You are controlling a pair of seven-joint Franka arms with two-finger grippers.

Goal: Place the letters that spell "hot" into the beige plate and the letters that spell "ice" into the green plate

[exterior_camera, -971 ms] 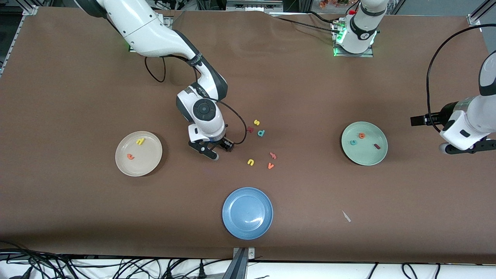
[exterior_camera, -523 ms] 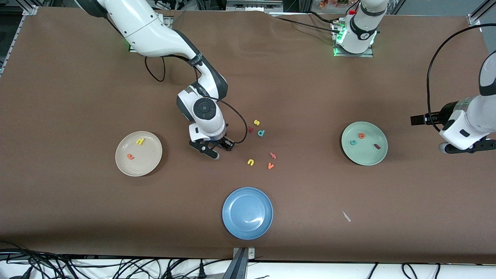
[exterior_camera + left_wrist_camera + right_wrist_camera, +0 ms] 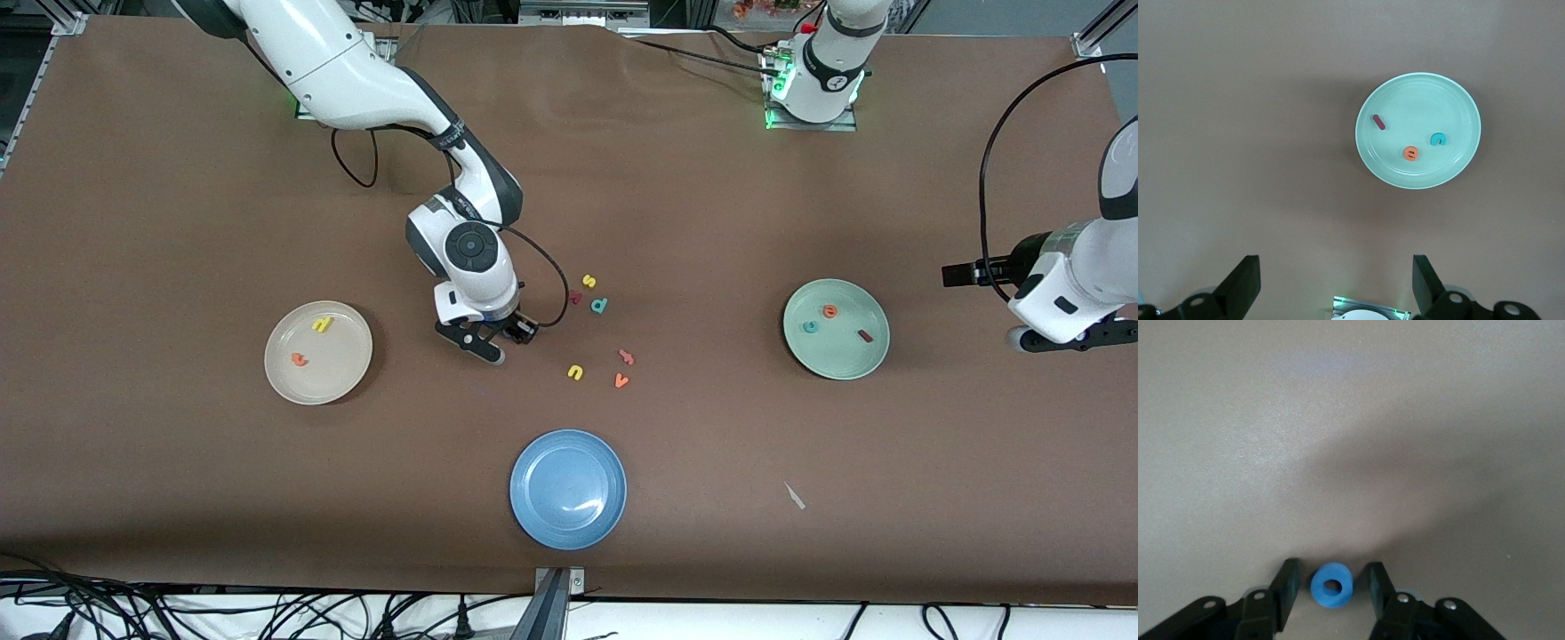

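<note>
Six loose letters (image 3: 600, 306) lie scattered mid-table beside the right gripper (image 3: 494, 342), whose narrowed fingers flank the blue "o" (image 3: 1332, 585), a sliver of gap each side. On the brown table (image 3: 178, 498) stand three plates: beige plate (image 3: 342, 378) with two letters, green plate (image 3: 845, 364) with three, blue plate (image 3: 569, 524) nearest the camera. The left gripper (image 3: 1335, 287) waits wide open at its table end.

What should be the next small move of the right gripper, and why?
Probably finish closing on the blue "o". The right gripper is down at the table with a finger on each side of it, small gaps remaining. The beige plate holds only the yellow "h" and orange "t".
</note>
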